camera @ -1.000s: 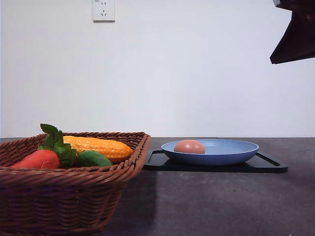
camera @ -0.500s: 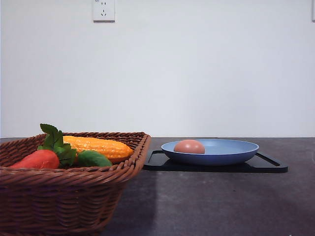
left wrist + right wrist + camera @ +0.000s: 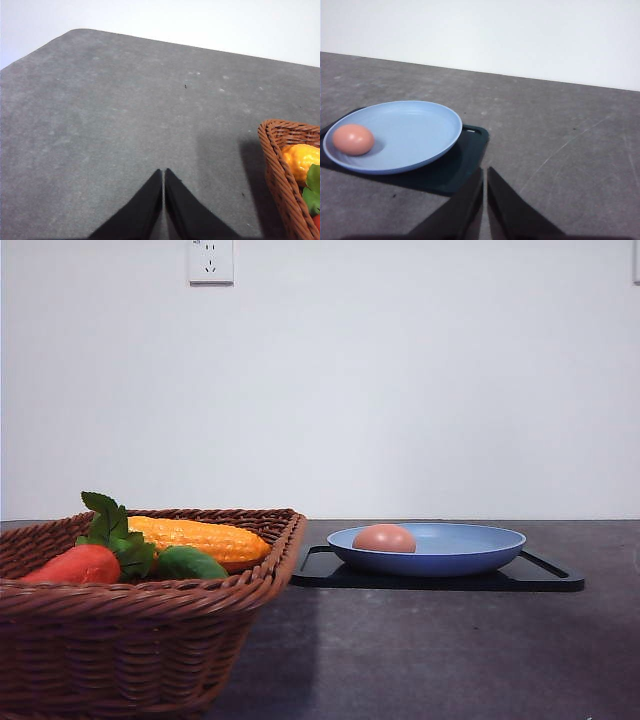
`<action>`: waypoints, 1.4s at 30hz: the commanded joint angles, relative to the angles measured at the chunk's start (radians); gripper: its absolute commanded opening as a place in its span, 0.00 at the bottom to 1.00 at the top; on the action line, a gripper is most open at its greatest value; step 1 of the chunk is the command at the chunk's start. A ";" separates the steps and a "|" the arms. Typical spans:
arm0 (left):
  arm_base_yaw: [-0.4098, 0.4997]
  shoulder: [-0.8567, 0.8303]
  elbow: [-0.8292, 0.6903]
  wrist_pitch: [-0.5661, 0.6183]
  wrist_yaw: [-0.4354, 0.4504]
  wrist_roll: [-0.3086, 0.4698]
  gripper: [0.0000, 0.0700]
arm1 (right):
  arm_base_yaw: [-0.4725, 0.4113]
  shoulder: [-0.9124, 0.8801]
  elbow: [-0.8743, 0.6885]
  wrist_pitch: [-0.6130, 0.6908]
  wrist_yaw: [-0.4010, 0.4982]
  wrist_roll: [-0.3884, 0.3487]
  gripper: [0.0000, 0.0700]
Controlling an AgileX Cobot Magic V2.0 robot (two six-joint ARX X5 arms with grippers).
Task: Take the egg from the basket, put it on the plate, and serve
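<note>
Both of my end effectors sit pinched nearly shut and hold nothing: my left end effector [image 3: 163,172] hangs over bare grey counter [image 3: 100,125], its fingers only a sliver apart, with the basket [image 3: 280,170] off to one side of it and well apart. From the front, the basket [image 3: 140,630] stands at the left edge, carrying a red-orange fruit [image 3: 78,564] with green leaves [image 3: 112,530], a yellow corn cob [image 3: 200,538] and a dark green vegetable [image 3: 190,564]. Right of the basket lies a flat black tray [image 3: 440,578], and the blue plate [image 3: 470,550] rests on it. The egg [image 3: 384,538] lies in the plate, toward its left side. My right end effector [image 3: 484,172] hovers well back from the tray, short of the plate [image 3: 415,132] and the egg [image 3: 353,139], with nothing between them and it.
</note>
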 commanded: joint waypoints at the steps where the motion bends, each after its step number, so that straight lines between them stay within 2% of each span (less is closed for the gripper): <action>1: 0.002 -0.002 -0.024 -0.016 0.001 -0.005 0.00 | -0.002 -0.014 -0.016 0.009 -0.012 -0.003 0.00; 10: 0.002 -0.002 -0.024 -0.016 0.001 -0.005 0.00 | -0.003 -0.060 -0.023 -0.118 -0.019 0.003 0.00; 14: 0.002 -0.002 -0.024 -0.016 0.001 -0.005 0.00 | -0.001 -0.061 -0.023 -0.114 -0.018 0.052 0.00; 42: 0.002 -0.002 -0.024 -0.016 0.001 -0.005 0.00 | -0.001 -0.061 -0.023 -0.111 -0.016 0.052 0.00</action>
